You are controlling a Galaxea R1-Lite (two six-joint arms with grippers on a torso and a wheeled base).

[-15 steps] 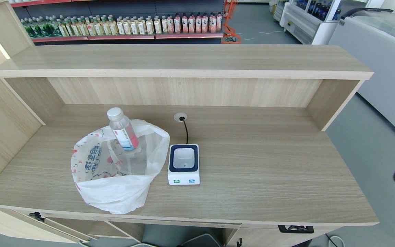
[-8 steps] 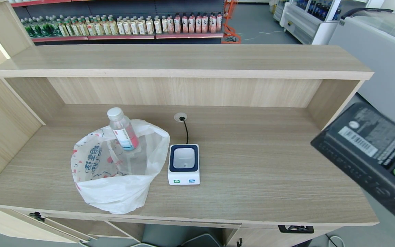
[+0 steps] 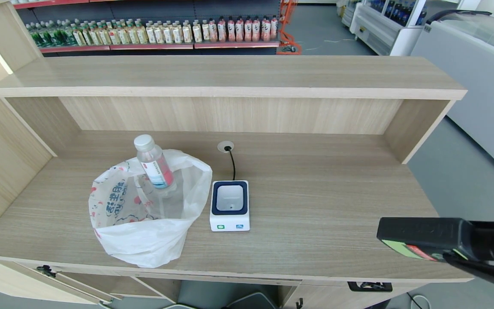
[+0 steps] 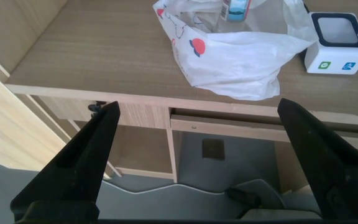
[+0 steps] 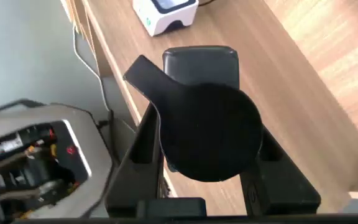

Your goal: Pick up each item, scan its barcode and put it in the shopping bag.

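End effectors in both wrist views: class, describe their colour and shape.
The left end effector has two matte black fingers, broad at the base, tapering to blunt tips. The right end effector is black too, with straight side bars.

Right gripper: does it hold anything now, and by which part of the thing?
Yes. The right gripper holds a flat black box by the end that lies farthest from the scanner; the other end juts out free.
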